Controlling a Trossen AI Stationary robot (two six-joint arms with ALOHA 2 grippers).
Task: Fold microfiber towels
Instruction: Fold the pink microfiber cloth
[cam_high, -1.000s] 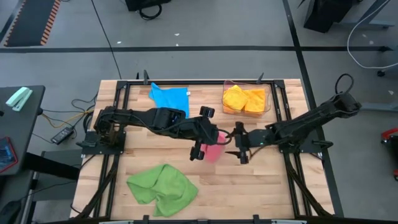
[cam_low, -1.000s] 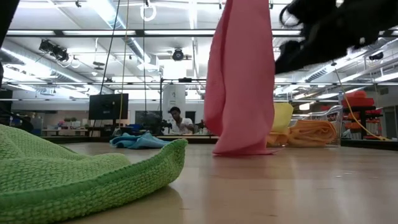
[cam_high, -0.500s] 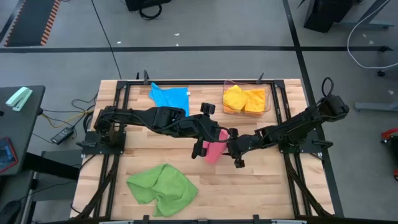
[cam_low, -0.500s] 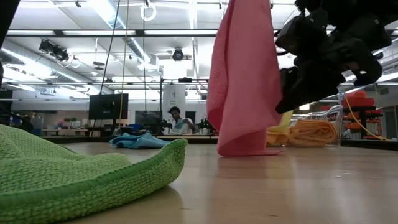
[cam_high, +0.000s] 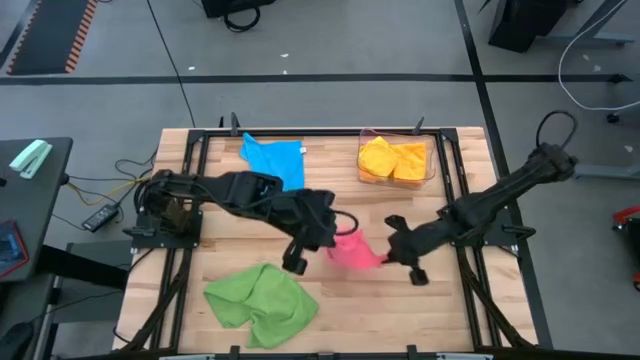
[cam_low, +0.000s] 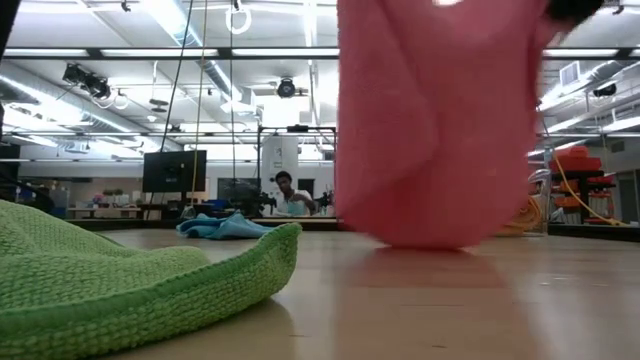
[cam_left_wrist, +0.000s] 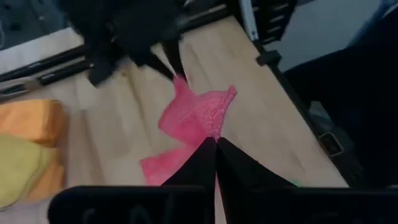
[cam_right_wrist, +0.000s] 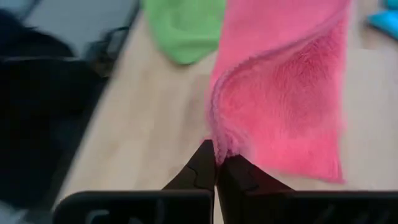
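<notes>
Slatted wood table; fuzzy pink towel pinched by both tools.

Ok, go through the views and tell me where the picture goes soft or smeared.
Low view: the pink towel hangs close to the lens and is smeared, while the green towel in front stays crisp. Left wrist view: the table and the orange towel are soft. Right wrist view: the background blurs, and the pink pile near the right gripper is sharp. High view: sharp except for the smeared pink towel and grippers.
</notes>
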